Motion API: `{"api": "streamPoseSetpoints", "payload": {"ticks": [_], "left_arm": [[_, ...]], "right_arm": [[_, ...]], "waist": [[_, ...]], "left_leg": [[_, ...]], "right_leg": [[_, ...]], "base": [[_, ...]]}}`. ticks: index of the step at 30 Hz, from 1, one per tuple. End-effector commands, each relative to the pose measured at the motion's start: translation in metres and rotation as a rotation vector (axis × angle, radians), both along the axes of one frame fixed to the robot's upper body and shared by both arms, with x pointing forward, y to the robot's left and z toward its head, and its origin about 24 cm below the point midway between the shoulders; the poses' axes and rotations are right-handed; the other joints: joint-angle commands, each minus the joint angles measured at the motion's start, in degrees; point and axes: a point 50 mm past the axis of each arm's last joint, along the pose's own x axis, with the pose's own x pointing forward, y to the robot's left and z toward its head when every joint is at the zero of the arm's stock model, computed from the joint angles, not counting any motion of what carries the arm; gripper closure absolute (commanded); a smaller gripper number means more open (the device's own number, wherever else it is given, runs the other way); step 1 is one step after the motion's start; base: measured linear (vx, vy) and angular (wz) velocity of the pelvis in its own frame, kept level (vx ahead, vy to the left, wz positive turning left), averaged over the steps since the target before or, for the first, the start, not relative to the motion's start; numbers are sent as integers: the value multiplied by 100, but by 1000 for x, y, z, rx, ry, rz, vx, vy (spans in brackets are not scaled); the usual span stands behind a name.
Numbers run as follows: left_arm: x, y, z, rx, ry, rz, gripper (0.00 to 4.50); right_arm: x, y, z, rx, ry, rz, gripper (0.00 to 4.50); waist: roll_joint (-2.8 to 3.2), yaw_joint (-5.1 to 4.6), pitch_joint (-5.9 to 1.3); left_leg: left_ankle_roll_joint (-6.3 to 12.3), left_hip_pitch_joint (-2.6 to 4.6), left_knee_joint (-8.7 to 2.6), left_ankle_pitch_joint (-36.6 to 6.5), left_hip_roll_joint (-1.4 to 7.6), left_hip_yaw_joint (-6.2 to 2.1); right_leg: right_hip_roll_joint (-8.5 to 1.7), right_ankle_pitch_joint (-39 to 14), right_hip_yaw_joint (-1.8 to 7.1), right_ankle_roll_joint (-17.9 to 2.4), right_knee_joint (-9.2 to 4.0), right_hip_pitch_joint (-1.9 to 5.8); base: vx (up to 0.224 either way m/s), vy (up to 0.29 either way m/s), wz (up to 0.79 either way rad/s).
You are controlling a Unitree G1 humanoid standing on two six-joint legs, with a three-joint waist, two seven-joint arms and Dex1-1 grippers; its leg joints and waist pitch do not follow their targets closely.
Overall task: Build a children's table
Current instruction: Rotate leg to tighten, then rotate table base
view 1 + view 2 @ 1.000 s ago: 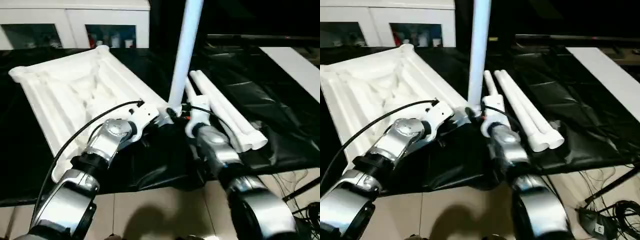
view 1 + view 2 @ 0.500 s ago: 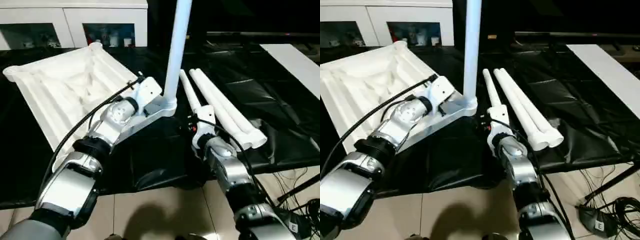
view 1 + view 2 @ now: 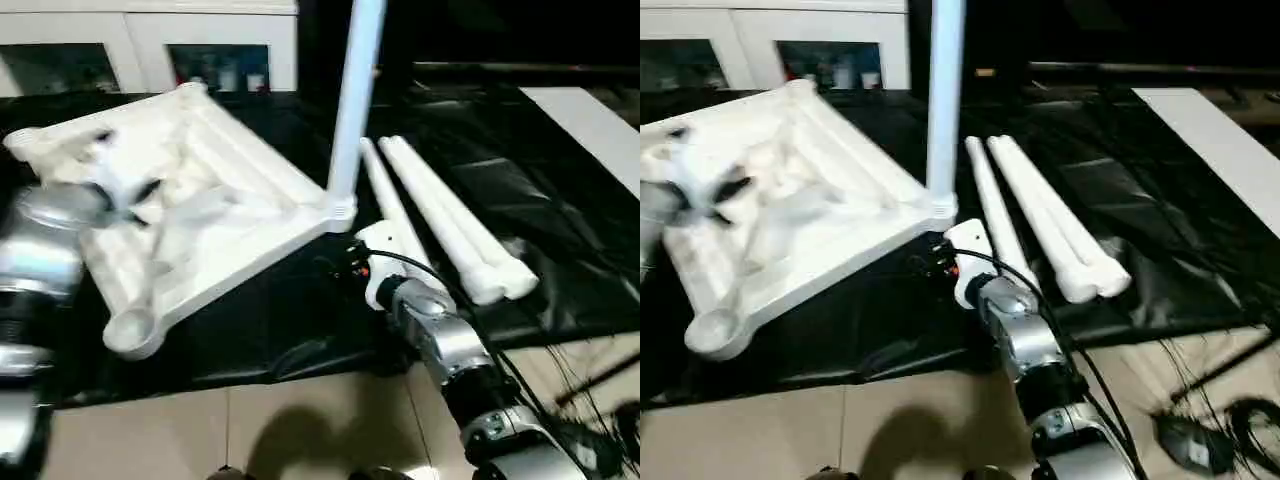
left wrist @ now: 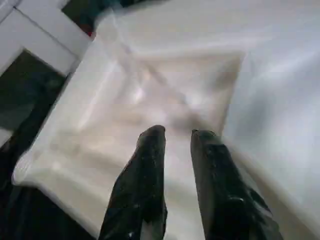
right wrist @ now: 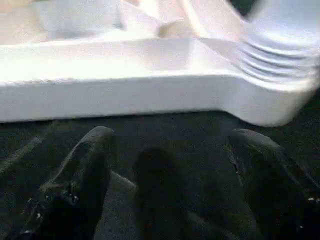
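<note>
- Tabletop (image 3: 215,215) lay upside down on the black-covered surface (image 3: 300,320), ribbed underside up, towards the robot's left. One round corner socket (image 3: 128,335) sat empty at the near edge.
- One leg (image 3: 350,110) stood upright in the corner socket nearest the right arm; it looked seated, though how firmly could not be judged.
- Three spare legs (image 3: 440,215) lay side by side on the surface just to the right of that corner, their wide ends towards the robot.
- Left gripper (image 4: 177,137): jaws a little apart, nothing between them, hovering over the ribbed centre of the tabletop. Contact with the plastic could not be told from the wrist view.
- Right gripper (image 5: 167,145): jaws spread wide and empty, low over the black cover, just short of the tabletop's edge and the ribbed collar of the fitted leg.
- Flat white board (image 3: 590,125) lay at the far right, well apart from the work.
- Step in hand (judgement): first leg fitted; both arms free between that leg and the next.
- Next move (judgement): the right arm sits closest to the spare legs, so picking one near its wide end seems natural, then carrying it to an empty socket while the left arm steadies the tabletop.
- Risk (judgement): the standing leg could be knocked when reaching across.
</note>
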Motion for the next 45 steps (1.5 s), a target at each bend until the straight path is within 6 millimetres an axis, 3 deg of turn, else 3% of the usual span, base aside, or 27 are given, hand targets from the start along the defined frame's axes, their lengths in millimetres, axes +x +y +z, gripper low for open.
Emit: {"api": "streamPoseSetpoints", "payload": {"ticks": [1, 5, 7, 10, 13, 14, 18, 19, 22, 26, 27, 28, 29, 30, 33, 34, 35, 36, 37, 38, 39, 40, 41, 42, 43, 44, 45], "left_arm": [[-12, 12, 7, 43, 71, 39, 344], [-32, 24, 7, 85, 198, 92, 344], [-40, 23, -5, 54, 272, 73, 344], [-57, 20, -31, 36, 419, 54, 344], [-65, 18, -37, 29, 463, 57, 344], [-67, 16, -38, 25, 469, 55, 344], [-70, -4, -44, -50, 505, -34, 344], [-71, -10, -47, -78, 517, -52, 344], [-69, -23, -58, -124, 517, -93, 344], [-62, -49, -76, -203, 500, -143, 344], [-61, -50, -76, -204, 499, -145, 344], [-58, -57, -82, -212, 488, -156, 344], [-56, -60, -84, -216, 481, -159, 344], [-52, -65, -87, -218, 461, -162, 344], [-40, -77, -91, -232, 407, -155, 344], [-38, -78, -93, -239, 396, -153, 344], [-31, -83, -94, -241, 364, -146, 344], [-27, -85, -95, -241, 345, -143, 344], [-21, -89, -95, -248, 310, -141, 344], [-19, -91, -95, -251, 299, -140, 344], [-9, -101, -92, -275, 240, -151, 344], [-3, -108, -91, -297, 209, -158, 344], [1, -114, -89, -309, 182, -171, 344], [5, -120, -88, -316, 165, -189, 344], [8, -124, -86, -323, 145, -198, 344], [9, -127, -85, -327, 133, -203, 344], [13, -132, -81, -346, 89, -224, 343]], "right_arm": [[7, 1, -1, -44, 8, -19, 73], [14, 13, 4, -55, 16, -13, 73], [15, 20, 6, -65, 7, 10, 73], [16, 30, 8, -64, 5, 22, 73], [17, 34, 9, -46, 7, 5, 73], [18, 36, 10, -34, 12, -7, 73], [21, 38, 16, -9, -24, -45, 73], [22, 39, 17, -3, -35, -44, 73], [23, 38, 20, 46, -29, -23, 73], [21, 21, 17, 60, -38, 59, 73], [20, 19, 16, 57, -39, 62, 73], [18, 9, 13, 35, -55, 84, 73], [17, 4, 12, 28, -64, 89, 73], [15, -4, 12, 22, -77, 86, 73], [10, -25, 15, 6, -114, 47, 73], [9, -29, 16, 2, -121, 29, 73], [8, -39, 18, -26, -130, -23, 73], [8, -45, 19, -44, -134, -55, 73], [7, -52, 21, -72, -135, -106, 73], [7, -54, 22, -86, -132, -120, 73], [6, -64, 25, -153, -107, -182, 73], [4, -69, 28, -166, -94, -204, 73], [2, -71, 31, -156, -81, -212, 73], [2, -73, 34, -144, -83, -215, 73], [2, -75, 38, -149, -97, -224, 73], [1, -76, 40, -157, -107, -230, 73], [3, -77, 45, -101, -80, -253, 56]], "waist": [[126, -32, -384], [117, -22, -371], [120, 0, -381], [114, 0, -390], [117, -8, -399], [86, -8, -388], [49, -4, -369], [8, -15, -365], [18, 8, -380], [96, 20, -398], [64, 28, -407], [105, 35, -408], [79, 55, -403], [125, 68, -402], [90, 135, -392], [111, 115, -386], [89, 128, -387], [148, 142, -389], [120, 125, -384], [139, 114, -398], [219, 111, -390], [228, 99, -377], [290, 98, -384], [288, 117, -392], [248, 103, -398], [281, 102, -412], [338, 108, -421]], "left_leg": [[-289, 132, -444, -1619, 172, -106], [-345, 169, -434, -1571, 169, -94], [-349, 185, -424, -1489, 172, -83], [-352, 146, -436, -1356, 157, -79], [-371, 159, -430, -1371, 160, -75], [-395, 154, -432, -1465, 156, -80], [-480, 169, -440, -1671, 160, -94], [-464, 153, -441, -1691, 152, -92], [-435, 189, -414, -1727, 148, -74], [-379, 144, -410, -1584, 143, -89], [-348, 155, -400, -1552, 140, -77], [-334, 145, -401, -1496, 130, -88], [-323, 158, -396, -1493, 137, -79], [-315, 159, -397, -1517, 124, -84], [-296, 224, -384, -1712, 119, -60], [-288, 208, -390, -1808, 106, -67], [-281, 150, -402, -1736, 95, -93], [-300, 166, -390, -1737, 95, -102], [-284, 163, -395, -1764, 91, -96], [-291, 142, -386, -1747, 80, -120], [-309, 134, -389, -1735, 75, -135], [-307, 136, -393, -1757, 64, -130], [-285, 156, -370, -1791, 45, -129], [-276, 173, -370, -1829, 58, -134], [-240, 156, -366, -1810, 51, -127], [-212, 92, -369, -1628, 53, -148], [-217, 95, -364, -1581, 52, -159]], "right_leg": [[-352, -1460, 289, -1185, -350, 228], [-358, -1360, 306, -1189, -350, 203], [-361, -1176, 311, -1213, -328, 194], [-344, -916, 302, -1258, -295, 231], [-337, -838, 302, -1279, -280, 231], [-336, -941, 306, -1260, -285, 236], [-332, -1159, 298, -1183, -301, 218], [-323, -1200, 296, -1160, -306, 223], [-327, -1205, 315, -1123, -317, 201], [-304, -910, 300, -1154, -287, 255], [-302, -864, 300, -1157, -304, 257], [-298, -812, 294, -1195, -287, 272], [-289, -787, 290, -1186, -299, 264], [-276, -808, 288, -1174, -304, 277], [-259, -1103, 289, -1072, -382, 242], [-256, -1257, 296, -1069, -402, 249], [-268, -1473, 289, -975, -419, 305], [-283, -1542, 293, -947, -410, 283], [-277, -1641, 293, -907, -440, 278], [-290, -1832, 279, -808, -453, 297], [-280, -1837, 281, -804, -445, 300], [-254, -1853, 269, -762, -496, 295], [-233, -1774, 270, -772, -503, 290], [-251, -1767, 264, -784, -505, 285], [-248, -1748, 266, -786, -508, 299], [-268, -1638, 255, -805, -475, 344], [-279, -1610, 252, -819, -464, 348]], "base": [[0, 0, 0], [0, 0, 0], [0, 0, 0], [0, 0, 0], [0, 0, 0], [0, 0, 0], [0, 0, 0], [0, 0, 0], [0, 0, 0], [0, 0, 0], [0, 0, 0], [0, 0, 0], [0, 0, 0], [0, 0, 0], [0, 0, 0], [0, 0, 0], [0, 0, 0], [0, 0, 0], [0, 0, 0], [0, 0, 0], [0, 0, 0], [0, 0, 0], [0, 0, 0], [0, 0, 0], [0, 0, 0], [0, 0, 0], [0, 0, 0]]}}
